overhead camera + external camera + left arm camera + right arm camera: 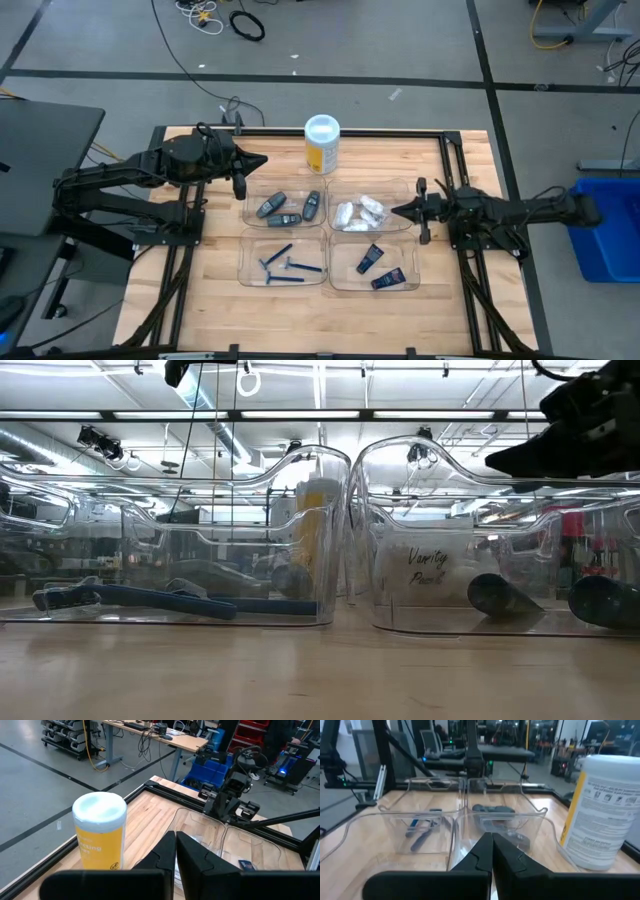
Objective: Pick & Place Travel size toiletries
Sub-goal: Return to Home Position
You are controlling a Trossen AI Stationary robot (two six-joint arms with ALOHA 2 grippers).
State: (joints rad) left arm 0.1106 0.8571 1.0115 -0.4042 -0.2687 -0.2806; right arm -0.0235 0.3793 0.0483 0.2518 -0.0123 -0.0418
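Note:
Four clear trays stand in a square on the wooden table. Grey oval sticks (285,207) lie in the far-left tray, white packets (362,212) in the far-right one, blue razors (285,265) in the near-left one and dark blue tubes (378,268) in the near-right one. My left gripper (262,160) hangs shut and empty above the table, beyond the far-left tray and left of the yellow canister (322,143). My right gripper (397,210) is shut and empty. It points level toward the table's left, its tip at the right rim of the packet tray (408,190).
The yellow canister with a white lid (100,832) stands at the table's far edge, beside the trays. A black frame (450,170) runs along the table's edges. A blue bin (605,235) stands on the floor to the right. Bare wood lies near the front edge.

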